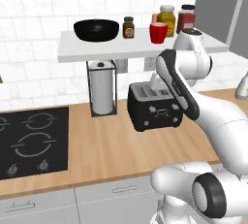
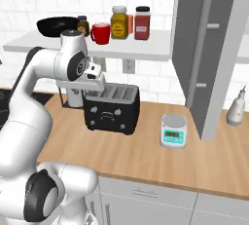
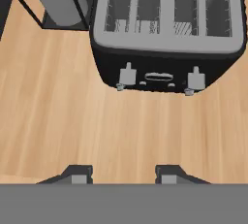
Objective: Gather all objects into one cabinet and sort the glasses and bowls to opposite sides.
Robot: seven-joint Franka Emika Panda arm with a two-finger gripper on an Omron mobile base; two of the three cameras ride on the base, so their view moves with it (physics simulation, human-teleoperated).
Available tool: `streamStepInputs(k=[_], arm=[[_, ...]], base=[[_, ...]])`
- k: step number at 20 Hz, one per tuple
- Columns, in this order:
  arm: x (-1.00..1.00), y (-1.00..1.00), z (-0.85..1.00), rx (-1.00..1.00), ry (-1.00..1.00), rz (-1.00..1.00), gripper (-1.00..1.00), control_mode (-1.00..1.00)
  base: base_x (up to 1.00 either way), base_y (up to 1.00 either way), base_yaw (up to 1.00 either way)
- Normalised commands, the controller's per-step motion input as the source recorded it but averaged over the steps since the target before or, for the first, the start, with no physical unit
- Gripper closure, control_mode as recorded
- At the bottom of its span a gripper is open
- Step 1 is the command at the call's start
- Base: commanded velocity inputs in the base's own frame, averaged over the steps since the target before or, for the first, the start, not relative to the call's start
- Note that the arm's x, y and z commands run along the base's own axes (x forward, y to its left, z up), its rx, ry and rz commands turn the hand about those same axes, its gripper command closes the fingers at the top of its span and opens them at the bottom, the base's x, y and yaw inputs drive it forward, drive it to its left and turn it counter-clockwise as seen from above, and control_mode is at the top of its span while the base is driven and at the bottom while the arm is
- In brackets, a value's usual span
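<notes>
On the cabinet's white shelf board (image 1: 121, 51) stand the wide black bowl (image 1: 96, 29) at the left, then a small dark jar (image 1: 128, 27), the red cup (image 1: 158, 32), a yellow jar (image 1: 166, 20) and a red jar (image 1: 185, 18). A salmon-orange cup (image 1: 155, 18) peeks out behind the red cup. The tall grey cabinet door (image 2: 204, 48) stands open at the right. My gripper (image 3: 123, 174) hangs below the shelf, pointing down at the counter just in front of the toaster. Its fingertips (image 3: 80, 174) are apart with nothing between them.
A black toaster (image 2: 111, 108) sits on the wooden counter right under my hand. A paper towel holder (image 1: 102, 89) stands to its left, then the stovetop (image 1: 29, 140). A small kitchen scale (image 2: 174, 130) and a white spouted bottle (image 2: 236, 109) are to the right.
</notes>
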Motion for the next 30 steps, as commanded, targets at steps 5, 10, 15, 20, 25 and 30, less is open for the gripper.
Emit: streamStepInputs(k=[5,10,15,20,25,30], arm=[[0.00,0.00,0.00,0.00,0.00,0.00,-1.00,1.00],[0.00,0.00,0.00,0.00,0.00,0.00,-1.00,1.00],[0.00,0.00,0.00,0.00,0.00,0.00,-1.00,1.00],[0.00,0.00,0.00,0.00,0.00,0.00,-1.00,1.00],[0.00,0.00,0.00,0.00,0.00,0.00,-1.00,1.00],[0.00,0.00,0.00,0.00,0.00,0.00,-1.00,1.00]], base=[[-0.41,-0.08,0.00],[-1.00,-0.40,-0.01],[-1.00,-0.39,-0.01],[-0.95,-0.35,-0.01],[-0.13,-0.18,0.00],[-0.08,-0.96,0.00]])
